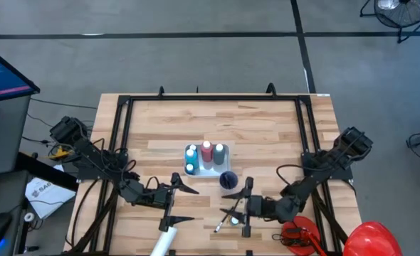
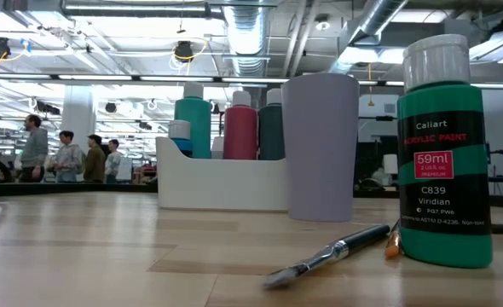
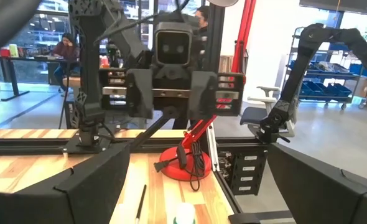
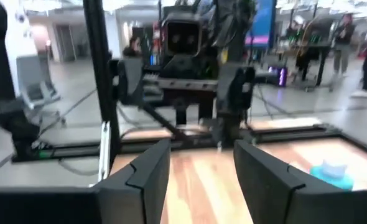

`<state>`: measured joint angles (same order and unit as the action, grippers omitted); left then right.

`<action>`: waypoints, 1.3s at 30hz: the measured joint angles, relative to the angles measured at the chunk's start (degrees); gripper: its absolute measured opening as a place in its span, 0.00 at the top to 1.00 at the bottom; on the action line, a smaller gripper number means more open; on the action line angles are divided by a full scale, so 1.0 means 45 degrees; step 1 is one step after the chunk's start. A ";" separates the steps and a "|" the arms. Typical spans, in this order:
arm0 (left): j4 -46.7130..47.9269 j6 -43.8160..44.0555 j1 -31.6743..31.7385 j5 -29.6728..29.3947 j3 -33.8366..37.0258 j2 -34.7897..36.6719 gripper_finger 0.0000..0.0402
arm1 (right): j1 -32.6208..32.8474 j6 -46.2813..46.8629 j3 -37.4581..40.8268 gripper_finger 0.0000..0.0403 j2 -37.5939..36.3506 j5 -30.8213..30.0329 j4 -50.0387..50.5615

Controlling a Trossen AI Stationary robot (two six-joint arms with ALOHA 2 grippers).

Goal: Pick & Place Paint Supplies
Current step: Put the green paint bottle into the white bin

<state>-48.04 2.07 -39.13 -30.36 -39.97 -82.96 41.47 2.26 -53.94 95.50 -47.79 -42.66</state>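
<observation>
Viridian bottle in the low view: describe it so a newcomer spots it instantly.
Start at the white caddy of bottles mid-table, then the lilac cup beside it. Nearer the camera stands the viridian bottle: alone, green with a black label and white cap, a paintbrush lying at its foot.

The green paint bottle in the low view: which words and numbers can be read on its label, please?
On the green paint bottle:
"Caliart"
"ACRYLIC PAINT"
"59ml", in a red box
"C839"
"Viridian"
The small lines under "59ml" and the bottom line of the label are too small to read surely.
</observation>
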 joint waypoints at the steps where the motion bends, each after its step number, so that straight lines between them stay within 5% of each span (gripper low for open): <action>1: 0.0074 0.0045 0.0000 0.0020 0.0000 0.0000 0.07 | 0.0032 0.0316 -0.0236 0.58 0.0000 0.0049 0.0656; 9: 0.0937 0.0994 -0.0015 0.0054 0.0000 0.0000 0.07 | -0.0277 0.5605 -0.2811 0.60 0.0004 0.3106 0.8381; 14: 0.2075 0.1809 -0.0208 0.0063 0.0000 0.0004 0.07 | -0.0226 0.7736 -0.3815 0.62 0.0104 0.4048 1.1311; 28: 0.3361 0.2835 -0.0233 0.0539 0.0000 0.0005 0.07 | -0.0112 1.2601 -0.4768 0.66 0.0097 0.7674 1.2652; 33: 0.3363 0.2992 -0.0240 0.0860 0.0000 0.0005 0.07 | 0.0246 1.4426 -0.4768 0.67 0.0097 0.7824 1.4233; 39: 0.3358 0.2992 -0.0405 0.0960 0.0000 0.0005 0.07 | 0.0891 1.4184 -0.4768 0.67 0.0212 0.6617 1.4592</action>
<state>-32.93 15.53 -40.96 -26.04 -39.97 -82.94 45.48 66.09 -75.40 96.46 -18.02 23.00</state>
